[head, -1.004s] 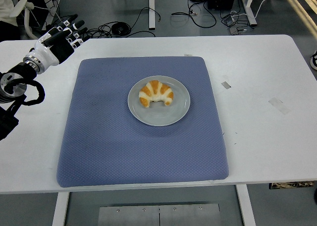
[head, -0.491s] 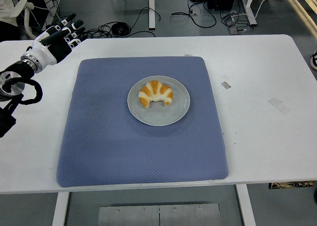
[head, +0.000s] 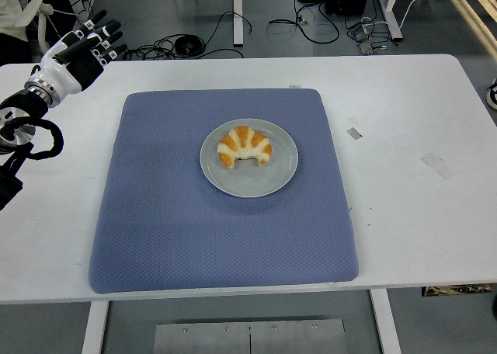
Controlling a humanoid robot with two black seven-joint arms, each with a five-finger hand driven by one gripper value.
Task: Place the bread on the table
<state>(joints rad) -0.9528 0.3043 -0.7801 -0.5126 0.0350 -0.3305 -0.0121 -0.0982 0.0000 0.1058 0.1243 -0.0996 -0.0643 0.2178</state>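
- While the left hand [head: 78, 53] hangs over the white table's [head: 404, 129] 10 o'clock corner, fingers loose and straight, it's gripping nothing.
- Bread [head: 245, 147], a croissant, sits on a grey plate [head: 268, 179] a little right of and beyond the centre of the blue mat [head: 194, 237].
- Bits of tape [head: 354, 133] dot the tabletop toward 3 o'clock.
- Grey floor beyond, at 12 o'clock, has black cables [head: 198, 43] snaking around desk legs [head: 238, 12].
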